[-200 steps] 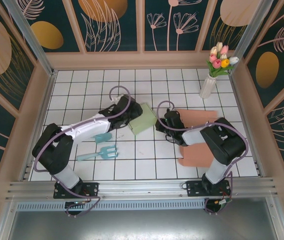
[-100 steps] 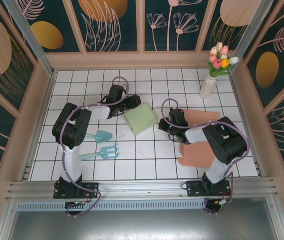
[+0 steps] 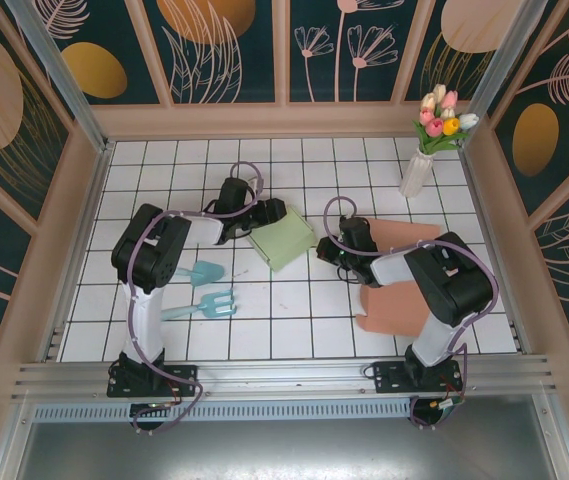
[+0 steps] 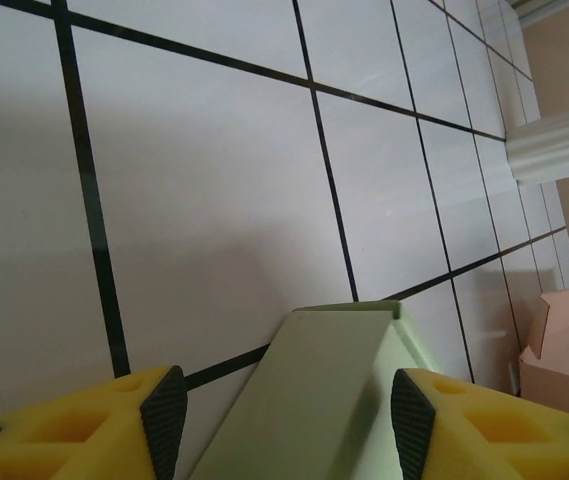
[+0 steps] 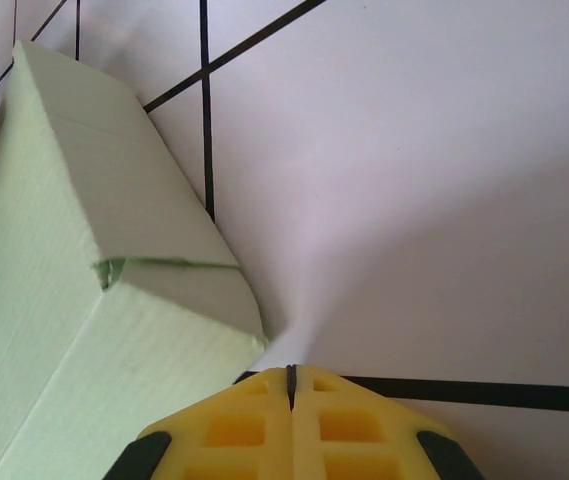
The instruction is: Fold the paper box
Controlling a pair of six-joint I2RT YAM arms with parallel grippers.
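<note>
The green paper box [image 3: 284, 238] lies on the tiled table [image 3: 294, 310] to the left of the flower vase [image 3: 416, 172] and nearer the arm bases than the vase, well apart from it. It already looks like a closed, flattish block, so the step in hand is judged to be the finishing one: pressing or tucking the last flap. The right wrist view shows 1 seam at a corner with a small gap. The left gripper [image 4: 286, 405] sits at the edge of the box turned away from the vase. Its 2 jaws are spread, with that edge rising between the yellow pads [image 4: 164, 410]; a gap shows on 1 side, so it straddles the box without pinching it. The right gripper [image 5: 290, 395] is on the vase-ward side of the box with its fingers pressed together and holding nothing, its tip low on the table just beside the box's corner; whether it touches the cardboard cannot be told. The next move probably calls for the left jaws to close on the edge or push it down flat while the right fingertips brace the opposite side, gently enough that the light box neither slides toward the vase nor buckles.
</note>
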